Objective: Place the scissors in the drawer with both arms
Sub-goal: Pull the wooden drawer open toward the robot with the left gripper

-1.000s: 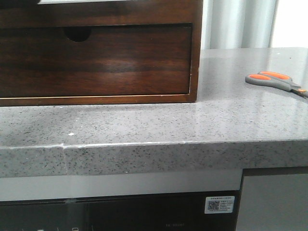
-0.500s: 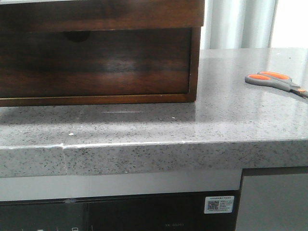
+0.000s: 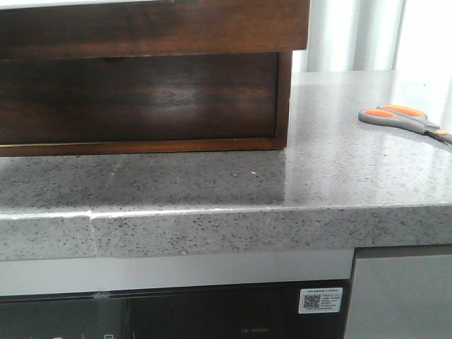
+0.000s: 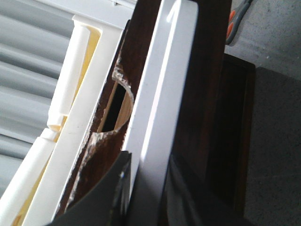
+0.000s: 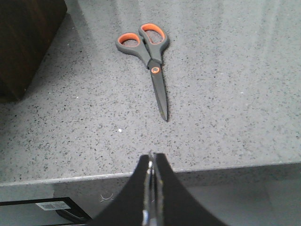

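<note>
Fingers (image 4: 146, 188) of my left arm are gripping the drawer (image 3: 141, 32), now pulled nearer; right fingers (image 5: 151, 176) are hovering closed near the scissors (image 5: 149, 52).

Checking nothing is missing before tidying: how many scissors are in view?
1. The scissors lie closed on the counter, right of the wooden box; none seen elsewhere, though the drawer's inside is hidden.

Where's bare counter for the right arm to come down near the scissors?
Bare grey counter lies between the wooden drawer unit and the scissors, and between the scissors and the counter's front edge, above the shut right gripper. Nothing crowds them.
</note>
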You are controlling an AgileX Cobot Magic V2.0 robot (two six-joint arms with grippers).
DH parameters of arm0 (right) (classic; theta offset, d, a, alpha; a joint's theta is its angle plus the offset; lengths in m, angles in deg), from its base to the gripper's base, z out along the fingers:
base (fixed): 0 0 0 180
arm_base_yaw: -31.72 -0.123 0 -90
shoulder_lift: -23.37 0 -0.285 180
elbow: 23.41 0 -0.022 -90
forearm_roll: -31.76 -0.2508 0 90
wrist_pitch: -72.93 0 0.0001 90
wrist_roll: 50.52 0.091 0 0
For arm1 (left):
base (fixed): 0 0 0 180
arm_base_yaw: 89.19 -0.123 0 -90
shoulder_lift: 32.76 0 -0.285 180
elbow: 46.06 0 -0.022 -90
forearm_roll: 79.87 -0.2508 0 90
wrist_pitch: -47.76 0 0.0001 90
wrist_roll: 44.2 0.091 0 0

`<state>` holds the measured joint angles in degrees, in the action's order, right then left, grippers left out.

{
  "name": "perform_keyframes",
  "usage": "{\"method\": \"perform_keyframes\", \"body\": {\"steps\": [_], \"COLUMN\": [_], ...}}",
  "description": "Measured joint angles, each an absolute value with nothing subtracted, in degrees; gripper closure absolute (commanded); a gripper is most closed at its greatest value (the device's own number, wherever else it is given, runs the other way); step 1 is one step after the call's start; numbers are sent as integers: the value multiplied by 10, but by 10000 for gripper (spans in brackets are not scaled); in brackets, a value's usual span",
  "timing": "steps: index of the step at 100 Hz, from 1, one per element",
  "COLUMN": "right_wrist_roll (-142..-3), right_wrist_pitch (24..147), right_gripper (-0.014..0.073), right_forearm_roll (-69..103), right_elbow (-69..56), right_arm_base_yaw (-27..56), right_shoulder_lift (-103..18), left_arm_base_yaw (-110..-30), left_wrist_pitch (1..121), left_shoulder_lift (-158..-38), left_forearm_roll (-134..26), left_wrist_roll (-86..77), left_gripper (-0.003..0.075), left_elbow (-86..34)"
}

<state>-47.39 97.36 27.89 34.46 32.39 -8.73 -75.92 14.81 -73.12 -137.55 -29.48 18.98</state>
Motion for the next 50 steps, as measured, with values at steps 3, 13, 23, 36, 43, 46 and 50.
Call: {"method": "perform_keyframes", "body": {"steps": [3,13,23,36,43,46,50], "right_wrist_roll": [-474,-474,-474,-474,-474,-474,-474], "right_wrist_pitch": [974,974,974,974,974,974,974], "right_gripper": [699,699,699,699,699,699,699], "right_forearm_roll": [279,279,279,279,279,279,279], "right_elbow": [345,345,345,345,345,345,345], "right_arm_base_yaw": [324,324,324,324,324,324,324], "right_shoulder_lift": [-87,-87,-87,-87,-87,-87,-87], "left_arm_base_yaw": [-759,-759,-759,-759,-759,-759,-759], "left_wrist_pitch": [150,155,161,153,140,135,130], "left_shoulder_lift": [-730,-726,-726,-725,-725,-725,-725], "left_forearm_roll": [-1368,-1346,-1340,-1398,-1452,-1470,-1481], "left_wrist_roll": [-304,-323,-330,-378,-414,-424,-433], "left_gripper": [444,338,325,325,328,328,328], "left_elbow": [191,191,191,191,191,191,191]}}
